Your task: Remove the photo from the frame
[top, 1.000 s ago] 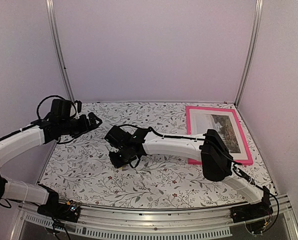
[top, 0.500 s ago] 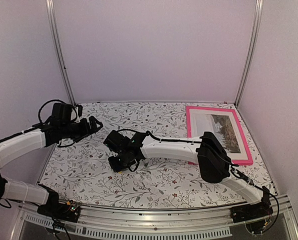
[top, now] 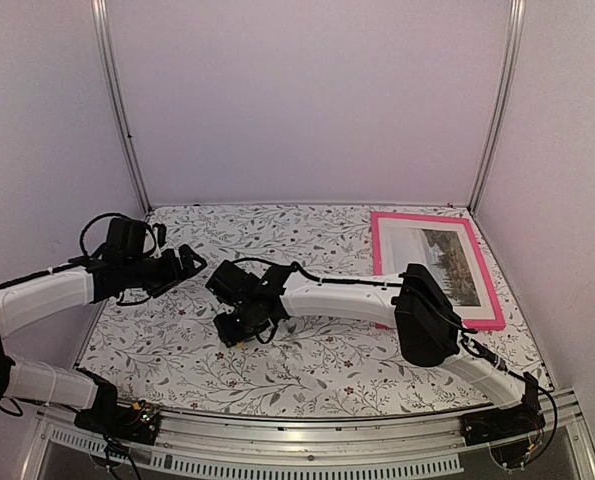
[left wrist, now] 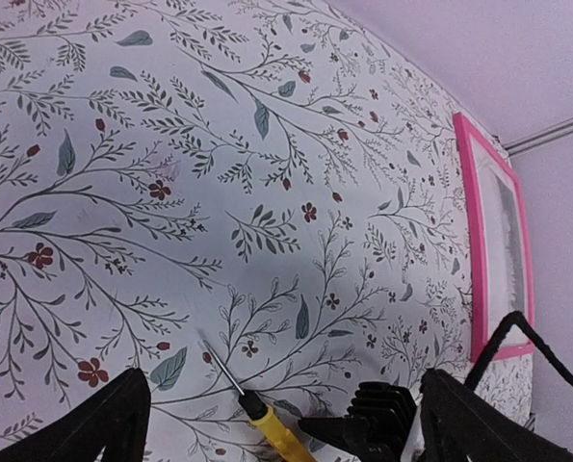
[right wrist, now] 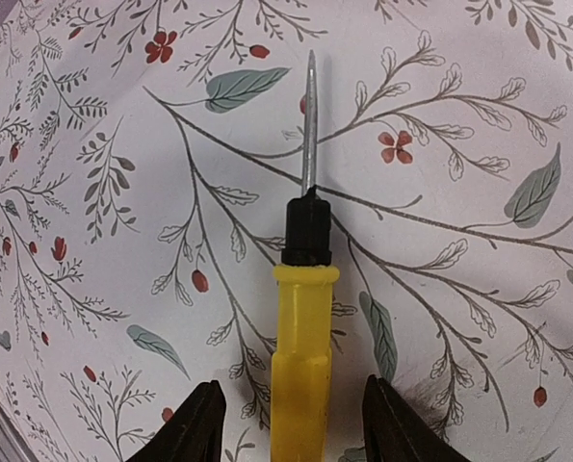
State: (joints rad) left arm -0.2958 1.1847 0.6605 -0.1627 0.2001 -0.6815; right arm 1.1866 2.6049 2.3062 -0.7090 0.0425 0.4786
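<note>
**Hidden or cut off.** The left claw is hanging over the left part of the bench. In the left wrist view only parts of its two fingers are showing at the bottom corners. The rest is being cut off by the picture edge.

Just right of it, the right claw is pointing down at the bench. From the top view its fingers are blending into the dark wrist and are hard to make out.

A screwdriver with a yellow handle and a bare metal shaft is lying flat on the bench. The end of its handle is running off the bottom of the right wrist view. Further right, the right arm's elbow is covering the near left corner of the frame.

**Claw state.** The left claw is standing spread wide and is gripping nothing. The right claw is standing partly spread, one finger on each side of the yellow handle. Bench pattern is showing in both gaps, so it is gripping nothing.

**Change since one second ago.** The left claw is now sitting a little nearer and lower. The right claw is now sitting lower and nearer the front edge. The frame is lying where it was.

**Container and contents.** The frame is lying flat at the far right of the bench, well apart from both claws. The photo is sitting inside it, its white margin lying within the pink border.
</note>
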